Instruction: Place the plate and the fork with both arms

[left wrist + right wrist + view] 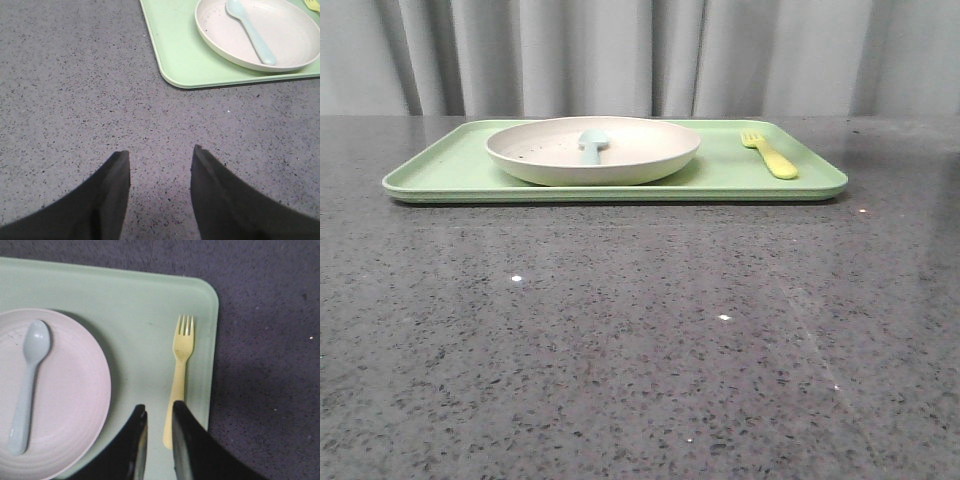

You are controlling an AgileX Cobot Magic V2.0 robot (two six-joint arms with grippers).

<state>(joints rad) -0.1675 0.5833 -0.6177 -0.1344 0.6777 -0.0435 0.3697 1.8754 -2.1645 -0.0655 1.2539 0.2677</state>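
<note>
The cream-white plate (640, 165) sits on the light green tray (740, 180), left of centre, with a pale blue spoon (593, 140) in it. The yellow fork (770, 157) lies on the tray right of the plate, tines pointing away. Neither arm shows in the front view. My left gripper (160, 152) is open and empty over bare table, short of the tray's near left corner (175, 75) and the plate (290, 45). My right gripper (159, 407) hovers over the tray between the plate (65, 390) and the fork (182, 355). Its jaws stand a narrow gap apart and hold nothing. One finger covers the fork's handle end.
The dark speckled stone tabletop (640, 340) spreads in front of the tray. A grey curtain (640, 50) hangs behind the table. In the right wrist view the tray's rounded corner (207, 295) borders bare table.
</note>
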